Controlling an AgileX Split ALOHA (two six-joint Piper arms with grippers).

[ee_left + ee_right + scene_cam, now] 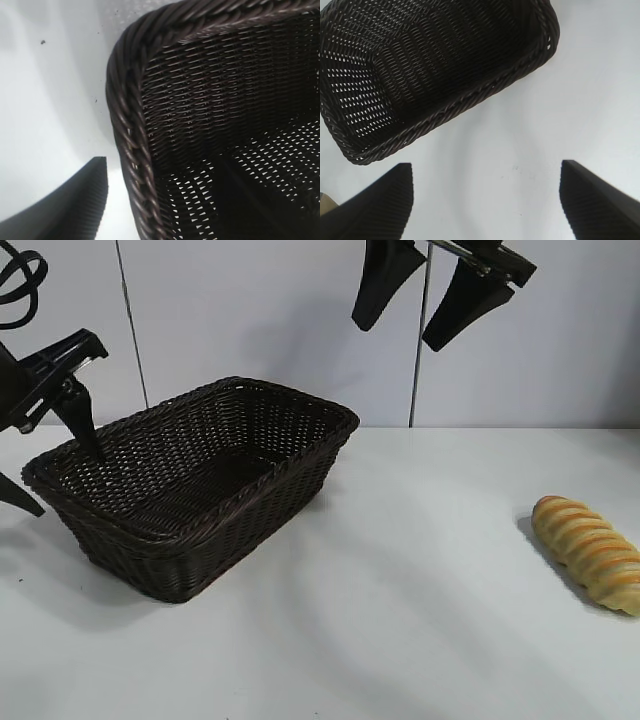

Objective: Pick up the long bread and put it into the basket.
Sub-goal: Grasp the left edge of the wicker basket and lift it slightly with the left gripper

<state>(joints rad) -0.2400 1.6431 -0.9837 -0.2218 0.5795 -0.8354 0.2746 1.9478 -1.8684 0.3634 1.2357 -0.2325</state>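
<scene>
While the long bread [588, 551] lies flat on the white table [400, 620] at the far right of the exterior view, well apart from the basket [190, 485], nothing touches it. It rests at a slant, one end toward the wall, the other running off toward the frame edge. The basket sits on the table left of centre, upright, nothing inside it in any view. Left gripper [45, 455] is at the basket's left end, angled down, jaws apart: one finger dips just inside the rim at that corner, the other hangs outside the wall, so the rim sits between them; cannot tell whether either finger touches the wicker. Left wrist view shows the braided rim corner [127, 125] close up with one dark finger [65, 205] outside it over the table. Right gripper [425, 295] hangs high at the top of the exterior view, above the table to the right of the basket, jaws spread wide and holding nothing. Right wrist view shows both its fingers [375, 200] wide apart over bare table, with the basket beyond them.
</scene>
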